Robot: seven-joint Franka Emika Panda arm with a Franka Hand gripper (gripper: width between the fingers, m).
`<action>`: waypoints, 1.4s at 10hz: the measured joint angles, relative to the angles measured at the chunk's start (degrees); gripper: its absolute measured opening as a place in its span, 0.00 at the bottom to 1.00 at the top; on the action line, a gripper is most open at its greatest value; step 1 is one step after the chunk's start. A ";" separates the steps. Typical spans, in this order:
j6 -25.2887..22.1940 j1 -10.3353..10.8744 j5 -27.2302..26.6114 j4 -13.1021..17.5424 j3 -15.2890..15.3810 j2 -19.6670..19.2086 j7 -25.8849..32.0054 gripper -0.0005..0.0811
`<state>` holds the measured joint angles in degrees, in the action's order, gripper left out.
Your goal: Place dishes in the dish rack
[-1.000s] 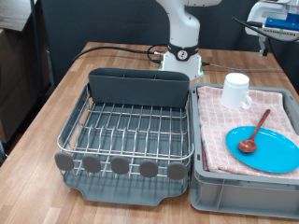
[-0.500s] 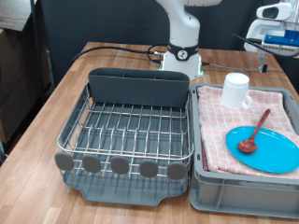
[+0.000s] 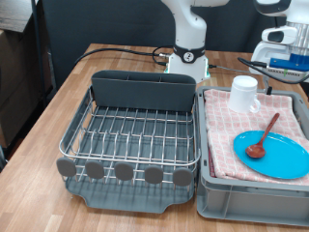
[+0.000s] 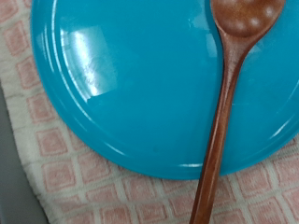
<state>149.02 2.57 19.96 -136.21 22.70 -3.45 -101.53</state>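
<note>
A light-blue plate [image 3: 280,159] lies on the pink checked cloth in the grey bin at the exterior view's right. A reddish-brown wooden spoon [image 3: 263,135] rests on it, bowl on the plate and handle over the rim. A white cup [image 3: 243,93] stands on the cloth behind them. The silver wire dish rack [image 3: 135,135] with its dark caddy holds no dishes. My gripper [image 3: 280,60] hangs low near the bin's far right corner. Its fingers do not show in the wrist view, which looks down on the plate [image 4: 121,84] and spoon [image 4: 224,103].
The grey bin [image 3: 246,203] with the pink checked cloth [image 3: 224,135] stands right beside the rack on a wooden table [image 3: 58,116]. The robot base [image 3: 188,58] and a black cable are behind the rack. The cloth also shows in the wrist view [image 4: 56,177].
My hand has come down and towards the exterior view's left at the top right corner. The dishes and rack have not moved.
</note>
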 joint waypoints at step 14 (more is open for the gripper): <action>4.59 0.60 8.87 1.60 -3.08 -11.45 -11.75 0.99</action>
<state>153.61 3.17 28.82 -134.61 19.62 -14.90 -113.28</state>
